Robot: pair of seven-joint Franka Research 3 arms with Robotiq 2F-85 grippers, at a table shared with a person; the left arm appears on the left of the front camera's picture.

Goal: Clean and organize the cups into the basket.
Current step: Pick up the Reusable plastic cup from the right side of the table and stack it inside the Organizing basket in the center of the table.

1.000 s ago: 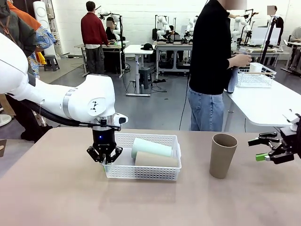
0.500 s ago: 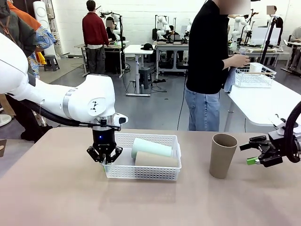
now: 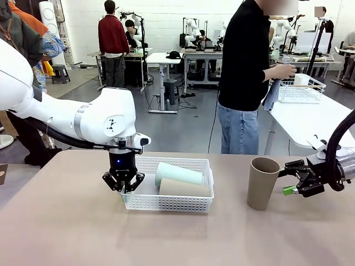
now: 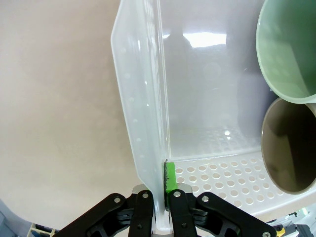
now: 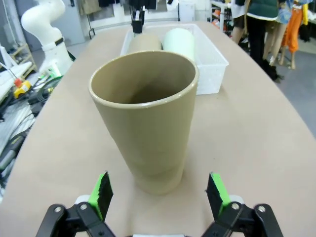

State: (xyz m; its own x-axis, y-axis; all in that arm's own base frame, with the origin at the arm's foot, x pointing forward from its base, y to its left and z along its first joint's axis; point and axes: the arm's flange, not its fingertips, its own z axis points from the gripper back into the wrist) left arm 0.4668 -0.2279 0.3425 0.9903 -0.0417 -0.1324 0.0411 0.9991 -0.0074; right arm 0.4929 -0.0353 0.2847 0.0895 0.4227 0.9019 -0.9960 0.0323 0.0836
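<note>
The left pincer (image 3: 123, 188) is clamped shut on the left end wall of the white basket (image 3: 166, 203). Inside the basket a mint-green cup (image 3: 178, 173) and a tan cup (image 3: 184, 188) are laid on their sides, side by side, the mint one nearer the basket's far wall. The right pincer (image 3: 287, 178) is spread wide with nothing held, and it is pointed at a second tan cup (image 3: 263, 183), which is stood upright on the worktop (image 3: 83, 233) well off the basket's right end, between basket and pincer.
</note>
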